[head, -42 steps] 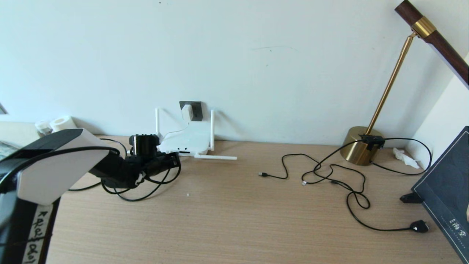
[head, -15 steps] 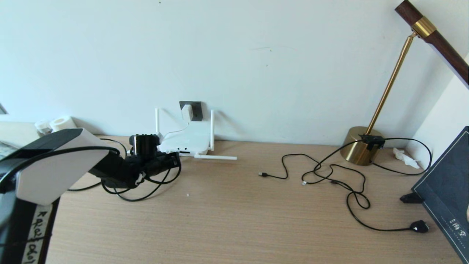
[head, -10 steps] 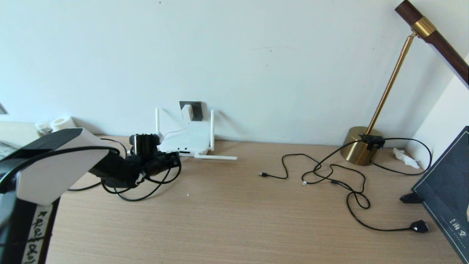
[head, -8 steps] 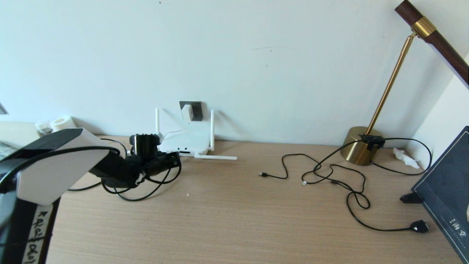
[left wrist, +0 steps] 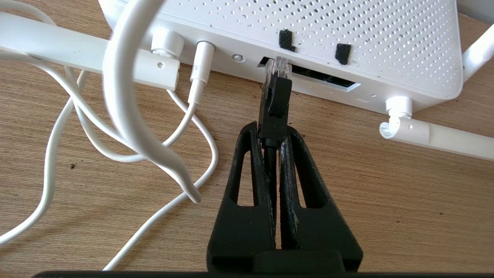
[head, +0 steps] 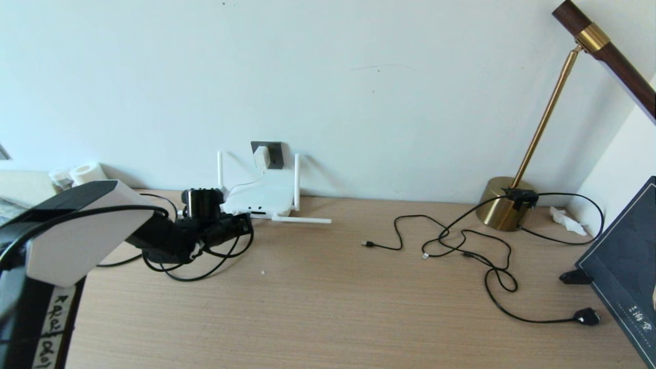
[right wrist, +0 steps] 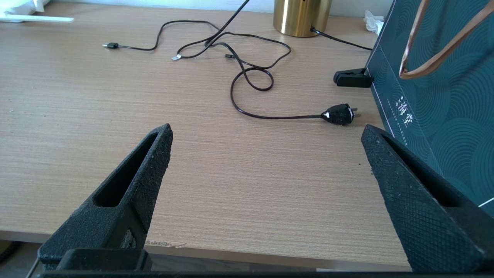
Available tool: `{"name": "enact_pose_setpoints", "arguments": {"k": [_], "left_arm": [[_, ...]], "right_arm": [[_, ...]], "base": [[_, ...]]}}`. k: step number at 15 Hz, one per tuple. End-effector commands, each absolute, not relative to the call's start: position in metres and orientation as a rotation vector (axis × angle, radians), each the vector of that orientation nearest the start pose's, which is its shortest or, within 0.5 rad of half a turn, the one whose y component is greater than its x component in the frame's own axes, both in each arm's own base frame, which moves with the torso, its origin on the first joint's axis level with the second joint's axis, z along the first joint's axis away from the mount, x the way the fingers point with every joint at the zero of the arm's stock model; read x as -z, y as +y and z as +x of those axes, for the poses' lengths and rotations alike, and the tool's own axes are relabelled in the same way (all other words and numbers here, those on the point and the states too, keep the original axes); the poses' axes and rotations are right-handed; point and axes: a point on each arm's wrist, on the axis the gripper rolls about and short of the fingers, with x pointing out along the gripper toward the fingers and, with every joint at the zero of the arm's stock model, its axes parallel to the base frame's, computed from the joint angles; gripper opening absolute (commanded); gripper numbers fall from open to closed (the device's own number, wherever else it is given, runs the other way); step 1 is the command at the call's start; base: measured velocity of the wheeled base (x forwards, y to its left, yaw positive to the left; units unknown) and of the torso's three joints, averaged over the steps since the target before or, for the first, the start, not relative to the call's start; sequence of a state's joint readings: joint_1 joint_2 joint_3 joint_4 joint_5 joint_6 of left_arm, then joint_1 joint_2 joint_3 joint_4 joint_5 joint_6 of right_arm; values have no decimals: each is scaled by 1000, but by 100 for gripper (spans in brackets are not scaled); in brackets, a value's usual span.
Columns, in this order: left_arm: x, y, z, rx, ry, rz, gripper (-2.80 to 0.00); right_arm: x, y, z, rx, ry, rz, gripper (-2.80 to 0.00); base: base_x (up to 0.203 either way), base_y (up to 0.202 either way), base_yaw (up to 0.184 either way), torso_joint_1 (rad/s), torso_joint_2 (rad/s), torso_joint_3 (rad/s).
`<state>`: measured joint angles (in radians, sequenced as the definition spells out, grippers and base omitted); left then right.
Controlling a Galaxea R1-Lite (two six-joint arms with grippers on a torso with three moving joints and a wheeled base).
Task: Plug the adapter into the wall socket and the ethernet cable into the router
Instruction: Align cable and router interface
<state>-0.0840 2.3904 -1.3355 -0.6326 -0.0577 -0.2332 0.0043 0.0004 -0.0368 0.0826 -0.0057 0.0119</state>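
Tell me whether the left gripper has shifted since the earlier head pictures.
No. The left gripper sits at the same spot before the router throughout, jaws shut on the ethernet cable, its clear tip at the router's slot.

Your wooden desk carries the router against the wall, a brass lamp base at right, tangled thin black cables, a crumpled tissue and a dark bag.

Pale wall, wooden desk — brass lamp, perhaps unlit.
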Motion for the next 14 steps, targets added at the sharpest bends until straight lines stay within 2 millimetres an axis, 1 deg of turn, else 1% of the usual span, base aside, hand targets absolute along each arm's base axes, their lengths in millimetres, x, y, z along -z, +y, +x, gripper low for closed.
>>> {"name": "enact_pose_setpoints", "arguments": {"k": [1, 14], "left_arm": [[-45, -40, 463, 90, 442, -225, -280], [-46, -42, 458, 92, 450, -224, -280]], "right_arm": [[-77, 0, -26, 0, 48, 12, 0], [-77, 0, -26, 0, 48, 12, 0]], "base": [[0, 0, 0, 0, 0, 0], [0, 0, 0, 0, 0, 0]]}}
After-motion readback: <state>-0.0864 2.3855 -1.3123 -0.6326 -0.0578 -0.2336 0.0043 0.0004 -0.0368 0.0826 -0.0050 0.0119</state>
